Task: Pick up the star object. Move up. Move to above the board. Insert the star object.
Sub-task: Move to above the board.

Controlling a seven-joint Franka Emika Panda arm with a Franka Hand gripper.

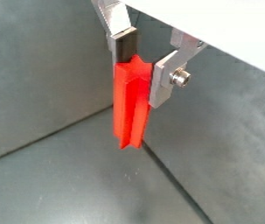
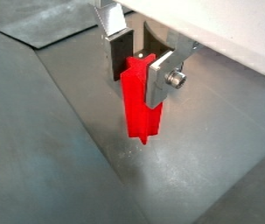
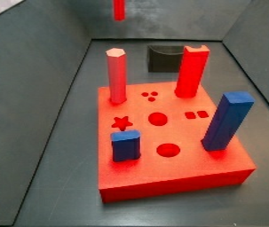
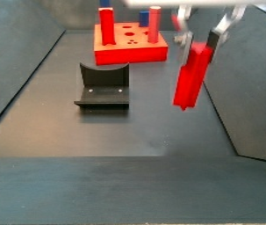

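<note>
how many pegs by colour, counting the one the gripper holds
Red pegs: 2, the star object held in the gripper above the floor, and the notched red peg on the board
Pinkish-red pegs: 1, the hexagonal peg
Blue pegs: 2, tall and short
Total: 5

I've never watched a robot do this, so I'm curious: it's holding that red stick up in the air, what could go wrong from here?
The gripper pinches only the top of the star object, so the long free end might tilt or slip. On the board, the star hole sits close beside the pinkish hexagonal peg and a small blue block, so the fingers could bump them, and a slightly turned star would probably jam.
</note>
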